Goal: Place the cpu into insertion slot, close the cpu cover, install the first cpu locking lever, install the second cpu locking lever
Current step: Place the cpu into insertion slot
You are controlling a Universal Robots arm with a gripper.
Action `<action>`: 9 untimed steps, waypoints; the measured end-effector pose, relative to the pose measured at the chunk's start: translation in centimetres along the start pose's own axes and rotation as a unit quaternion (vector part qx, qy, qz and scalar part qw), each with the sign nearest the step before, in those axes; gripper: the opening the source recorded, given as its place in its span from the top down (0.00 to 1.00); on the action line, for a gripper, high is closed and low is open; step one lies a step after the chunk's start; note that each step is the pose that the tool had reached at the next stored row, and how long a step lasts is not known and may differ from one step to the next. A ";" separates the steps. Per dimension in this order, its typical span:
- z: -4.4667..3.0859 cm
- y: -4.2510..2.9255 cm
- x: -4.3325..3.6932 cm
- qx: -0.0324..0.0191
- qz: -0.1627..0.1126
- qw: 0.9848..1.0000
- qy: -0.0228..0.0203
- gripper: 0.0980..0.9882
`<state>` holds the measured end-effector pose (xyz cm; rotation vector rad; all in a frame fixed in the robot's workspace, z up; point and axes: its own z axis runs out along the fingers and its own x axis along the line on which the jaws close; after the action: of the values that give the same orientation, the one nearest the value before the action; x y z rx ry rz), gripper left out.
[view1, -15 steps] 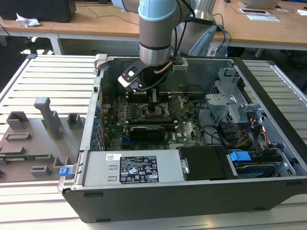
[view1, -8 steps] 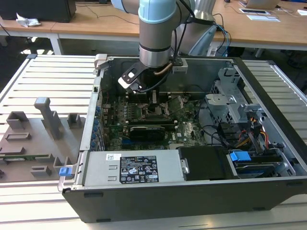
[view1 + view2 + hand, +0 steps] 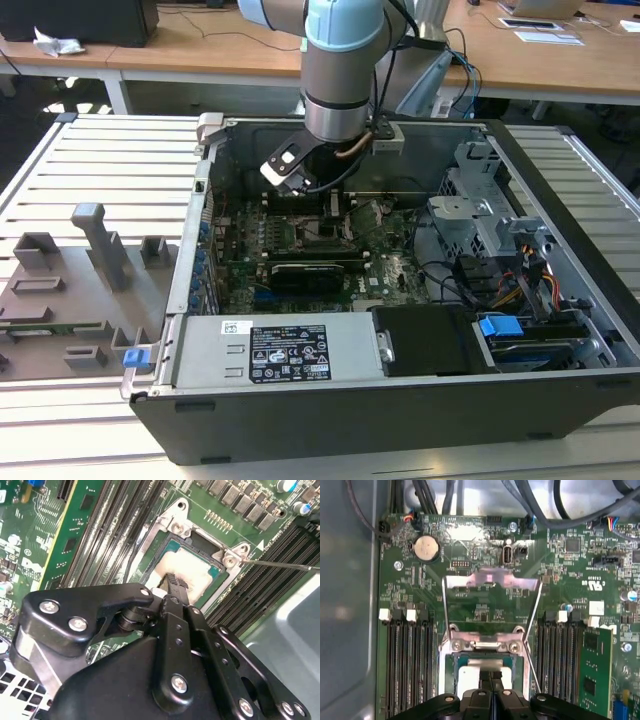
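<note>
The cpu (image 3: 470, 673) lies flat in the insertion slot (image 3: 451, 666), its silvery top (image 3: 192, 569) showing in both wrist views. My gripper (image 3: 490, 679) stands right over it with the black fingers (image 3: 172, 582) drawn together and their tips at the chip's top. The cpu cover (image 3: 492, 580), a silvery frame with a big window, is swung up open from its hinge (image 3: 485, 643). A thin locking lever (image 3: 533, 672) slants free beside the socket, and another wire lever (image 3: 285, 566) juts past a corner screw. In the exterior view the gripper (image 3: 322, 212) reaches down into the open computer case (image 3: 200, 250).
Black memory slots (image 3: 410, 665) flank the socket on both sides, with a green card (image 3: 595, 670) beyond them. Cables (image 3: 560, 510) run along the board's far edge. The power supply (image 3: 275, 352) and drive cage (image 3: 480, 215) crowd the case. A grey fixture tray (image 3: 80, 290) lies outside.
</note>
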<state>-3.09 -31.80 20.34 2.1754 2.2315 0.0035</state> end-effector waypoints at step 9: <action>-1.56 0.13 -0.03 0.000 0.000 1.000 0.000 0.99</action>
<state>-2.99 -31.80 21.90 2.1751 2.2310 0.0023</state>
